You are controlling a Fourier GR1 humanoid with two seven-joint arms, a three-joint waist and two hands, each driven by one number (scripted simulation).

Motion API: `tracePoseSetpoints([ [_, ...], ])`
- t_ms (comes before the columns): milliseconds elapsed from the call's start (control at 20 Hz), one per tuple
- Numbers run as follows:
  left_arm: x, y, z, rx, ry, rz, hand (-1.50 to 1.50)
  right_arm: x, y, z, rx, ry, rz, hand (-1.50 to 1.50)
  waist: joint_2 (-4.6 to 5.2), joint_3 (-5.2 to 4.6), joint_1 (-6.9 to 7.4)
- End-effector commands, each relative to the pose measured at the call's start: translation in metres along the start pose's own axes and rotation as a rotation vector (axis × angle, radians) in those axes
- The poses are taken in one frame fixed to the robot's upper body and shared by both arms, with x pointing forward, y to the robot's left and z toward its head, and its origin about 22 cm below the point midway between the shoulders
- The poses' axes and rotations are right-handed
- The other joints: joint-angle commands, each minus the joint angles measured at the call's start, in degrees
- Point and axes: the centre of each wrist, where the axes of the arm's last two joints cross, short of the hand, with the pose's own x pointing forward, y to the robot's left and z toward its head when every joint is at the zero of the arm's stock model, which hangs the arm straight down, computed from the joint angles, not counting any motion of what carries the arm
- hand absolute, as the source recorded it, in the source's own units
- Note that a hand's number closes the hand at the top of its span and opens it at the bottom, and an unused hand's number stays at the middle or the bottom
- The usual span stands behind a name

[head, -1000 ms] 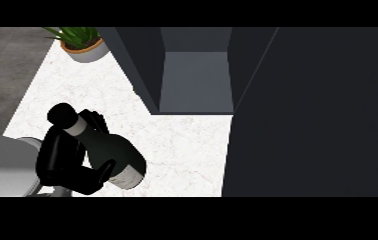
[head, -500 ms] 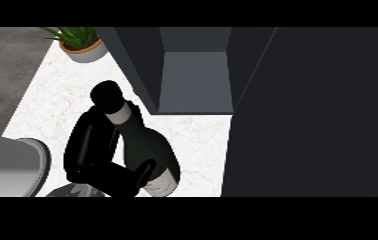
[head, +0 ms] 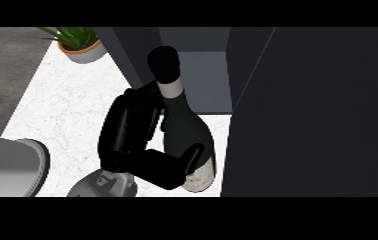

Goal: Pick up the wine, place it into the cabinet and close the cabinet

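- The wine is a dark bottle with a black cap, a white band round the neck and a pale label near its base.
- It is clear of the worktop, its neck tilted up towards the far edge and its base towards the near edge.
- A robot hand has its black fingers curled round the left side of the bottle's body, and its thumb crosses the lower body just above the label; it is grasping the wine.
- The grey forearm behind that robot hand comes in from the near edge, left of the middle. Which of the two arms it is cannot be told from this view.
- No other robot hand shows.
- The cabinet stands at the far edge of the worktop with its grey inside showing. The bottle's cap overlaps the left part of that opening.
- The cabinet door, a large dark panel, fills the right side of the view, and the bottle's right flank lies just beside its edge.
- A potted plant with green leaves in a pale pot sits at the far left corner of the white marbled worktop, well apart from the bottle.
- A grey rounded object shows at the near left edge; what it is cannot be told.
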Motion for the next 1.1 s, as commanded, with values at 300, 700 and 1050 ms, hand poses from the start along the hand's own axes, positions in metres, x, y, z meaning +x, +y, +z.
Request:
tracePoseSetpoints([
  [300, -0.013, -0.03, -0.038, 0.061, -0.007, -0.061, 1.5, 0.01, 0.0, 0.005, 0.051, -0.042, -0.043, -1.5, 0.1, -0.03, -0.02],
  [700, -0.022, -0.05, -0.059, 0.078, -0.033, -0.13, 1.5, 0.017, 0.009, 0.016, 0.045, -0.072, -0.034, -1.5, 0.08, -0.03, -0.39],
  [1050, -0.049, -0.047, -0.031, 0.138, 0.022, -0.05, 1.5, 0.012, -0.003, 0.009, 0.059, -0.047, -0.019, -1.5, 0.14, -0.03, -0.32],
])
